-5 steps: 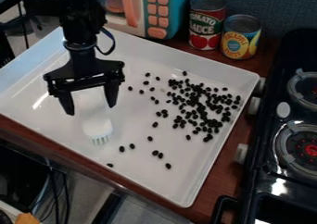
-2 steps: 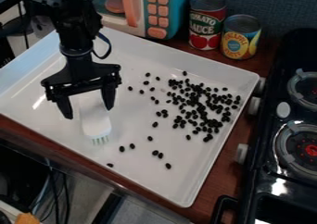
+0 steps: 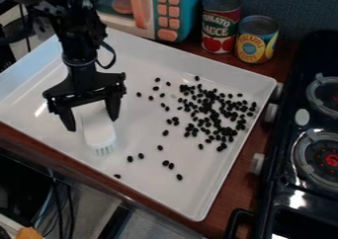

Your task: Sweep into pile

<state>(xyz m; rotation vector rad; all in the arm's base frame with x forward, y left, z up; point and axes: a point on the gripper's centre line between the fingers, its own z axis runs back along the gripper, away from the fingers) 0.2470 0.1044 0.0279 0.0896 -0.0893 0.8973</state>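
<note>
Behind the reddish-brown wooden counter (image 3: 241, 174) stands a dark blue-grey wall (image 3: 294, 6). At the counter's back edge are a teal-and-white toy microwave (image 3: 185, 8) with salmon-pink buttons, a tall red-and-green tin can (image 3: 220, 28) and, just beside it, a shorter can with a yellow-and-blue label (image 3: 256, 43). Along the right side sits a black toy stove (image 3: 284, 183) with round burners.

A large white rectangular tray (image 3: 178, 203) lies slantwise on the counter. Small black oval beans (image 3: 210, 109) are densely clustered near its right corner; others are strewn singly and in pairs towards its lower left edge. The black two-finger gripper (image 3: 92, 124) hangs over the tray's left half, its jaws spread to the width of a white plastic brush (image 3: 99, 134) and closed on it. The brush slants down towards the lower left edge, pale bristles lowest, apart from the beans.
</note>
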